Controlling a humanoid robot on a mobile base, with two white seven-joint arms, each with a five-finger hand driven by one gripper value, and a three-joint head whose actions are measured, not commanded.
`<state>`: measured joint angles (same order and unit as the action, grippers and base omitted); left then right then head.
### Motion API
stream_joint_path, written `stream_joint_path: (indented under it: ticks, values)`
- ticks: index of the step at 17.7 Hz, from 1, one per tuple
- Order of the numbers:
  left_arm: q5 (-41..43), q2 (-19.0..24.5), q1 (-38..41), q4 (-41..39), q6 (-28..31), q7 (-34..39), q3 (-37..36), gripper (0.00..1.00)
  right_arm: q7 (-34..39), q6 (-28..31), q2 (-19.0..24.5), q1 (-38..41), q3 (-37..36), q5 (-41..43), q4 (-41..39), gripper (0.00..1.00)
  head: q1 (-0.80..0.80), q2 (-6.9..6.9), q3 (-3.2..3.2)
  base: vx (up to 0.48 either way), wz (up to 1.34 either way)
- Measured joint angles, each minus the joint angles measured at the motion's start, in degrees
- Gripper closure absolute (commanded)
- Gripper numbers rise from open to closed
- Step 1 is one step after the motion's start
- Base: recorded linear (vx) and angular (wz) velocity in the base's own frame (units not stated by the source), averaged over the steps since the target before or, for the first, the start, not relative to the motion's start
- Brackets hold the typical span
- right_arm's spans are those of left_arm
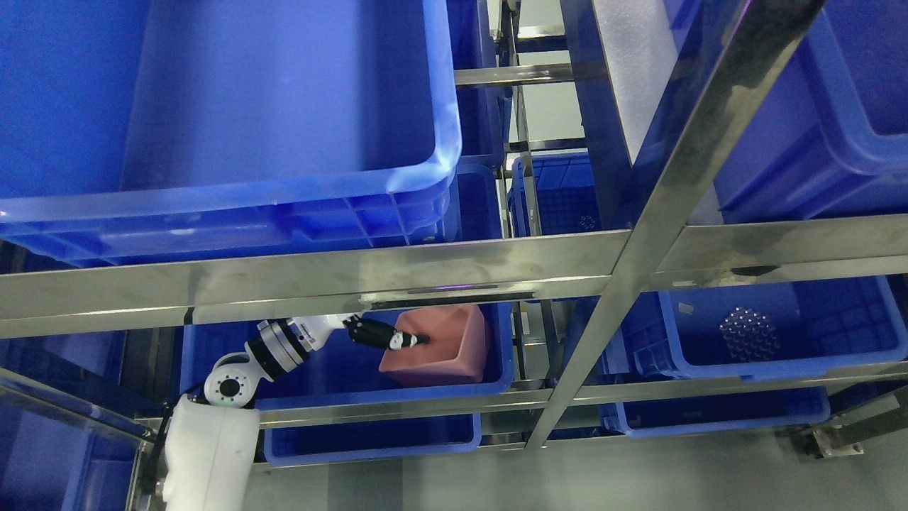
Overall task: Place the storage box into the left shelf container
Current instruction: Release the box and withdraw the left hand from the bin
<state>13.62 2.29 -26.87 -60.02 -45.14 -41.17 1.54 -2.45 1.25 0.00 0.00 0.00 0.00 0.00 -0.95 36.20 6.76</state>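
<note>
the left hand grips the pink storage box by its rim, low inside the left shelf container. placing looks nearly done. next it likely needs a clean release.

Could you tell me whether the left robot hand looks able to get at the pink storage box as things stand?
Probably yes: the left robot hand already reaches under the steel rail to the pink storage box.

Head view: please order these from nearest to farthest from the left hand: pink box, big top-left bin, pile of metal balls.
1. Pink box: the left hand has its fingers on it.
2. Big bin: on the shelf above.
3. Metal balls: far right, in another bin.
</note>
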Motion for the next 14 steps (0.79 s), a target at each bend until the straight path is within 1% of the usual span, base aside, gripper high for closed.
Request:
stream_joint_path:
  ticks: [2, 4, 6, 8, 11, 12, 14]
  values:
    - [-4.6, -0.4, 3.2, -2.1, 2.3, 9.5, 0.1, 0.01, 0.0, 0.0, 0.0, 0.0, 0.0, 0.0, 0.0, 0.00, 0.00, 0.00, 0.00, 0.000, 0.00]
    - [-8.9, -0.7, 7.3, -4.9, 3.9, 17.6, -0.4, 0.01, 0.0, 0.0, 0.0, 0.0, 0.0, 0.0, 0.0, 0.00, 0.00, -0.01, 0.00, 0.000, 0.00]
    - [-12.5, -1.0, 11.6, -8.3, 6.0, 22.5, -1.4, 0.00, 0.0, 0.0, 0.0, 0.0, 0.0, 0.0, 0.0, 0.00, 0.00, -0.01, 0.00, 0.000, 0.00]
    - [-15.9, -1.2, 15.3, -12.2, 11.0, 28.2, -2.5, 0.00, 0.0, 0.0, 0.0, 0.0, 0.0, 0.0, 0.0, 0.00, 0.00, -0.01, 0.00, 0.000, 0.00]
    - [-19.7, -1.5, 19.8, -17.2, 17.6, 39.7, -3.3, 0.00, 0.0, 0.0, 0.0, 0.0, 0.0, 0.0, 0.0, 0.00, 0.00, -0.01, 0.00, 0.000, 0.00]
    - [-20.7, -1.6, 21.3, -18.8, 19.4, 42.0, -3.6, 0.00, 0.0, 0.0, 0.0, 0.0, 0.0, 0.0, 0.0, 0.00, 0.00, -0.01, 0.00, 0.000, 0.00]
    - [-22.1, -1.7, 23.2, -21.3, 20.5, 44.5, -4.1, 0.00, 0.0, 0.0, 0.0, 0.0, 0.0, 0.0, 0.0, 0.00, 0.00, -0.01, 0.00, 0.000, 0.02]
